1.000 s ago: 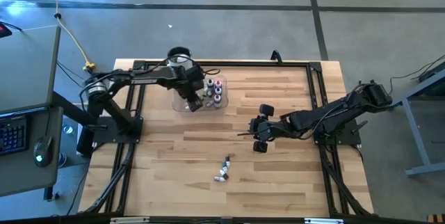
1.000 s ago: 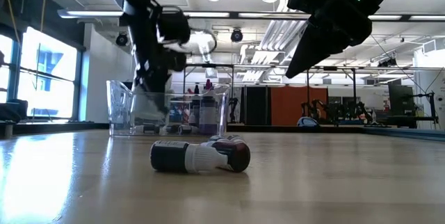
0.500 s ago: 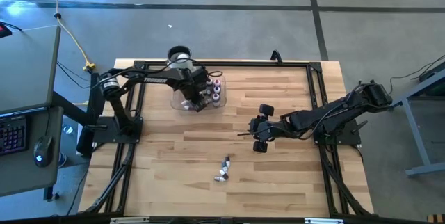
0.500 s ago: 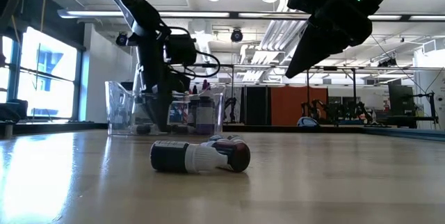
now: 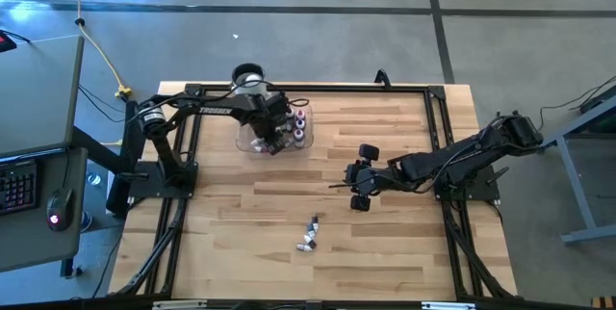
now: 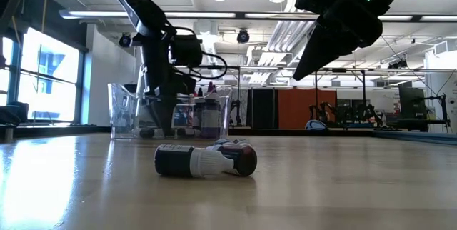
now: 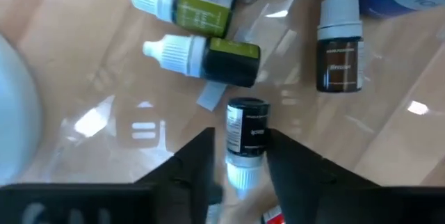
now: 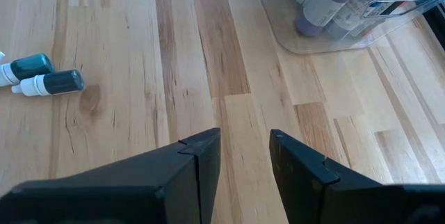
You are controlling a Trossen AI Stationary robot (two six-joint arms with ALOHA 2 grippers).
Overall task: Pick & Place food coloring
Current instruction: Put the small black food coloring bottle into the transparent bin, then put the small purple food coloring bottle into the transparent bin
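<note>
My left gripper (image 5: 273,137) reaches down into the clear tray (image 5: 289,144) near the table's far edge. It is open, and a dark food coloring bottle (image 7: 246,128) with a white cap lies between its fingers (image 7: 240,156). Several more bottles lie or stand in the tray, among them a green one (image 7: 198,12), a black one (image 7: 222,60) and a brown one (image 7: 339,57). About four bottles (image 5: 308,236) lie in a loose row on the bare wood near the table's near edge (image 6: 206,161) (image 8: 43,78). My right gripper (image 5: 339,185) hovers open right of centre, holding nothing (image 8: 245,144). My left gripper comes from above, its fingers across the dark bottle's body (image 7: 259,137). One finger (image 7: 285,165) lies against the body's side, while the other (image 7: 198,165) shows a narrow gap. The bottle lies flat, about level with the bottles on the tray floor.
A white cup with a dark rim (image 5: 247,77) stands just beyond the tray at the far edge. A black frame (image 5: 438,137) runs round the table. Bare wood lies between the tray and the loose bottles.
My left gripper has gone down into the tray and a little toward the far edge, then held still for the last half second. My right arm and the bottles on the wood have not moved.
</note>
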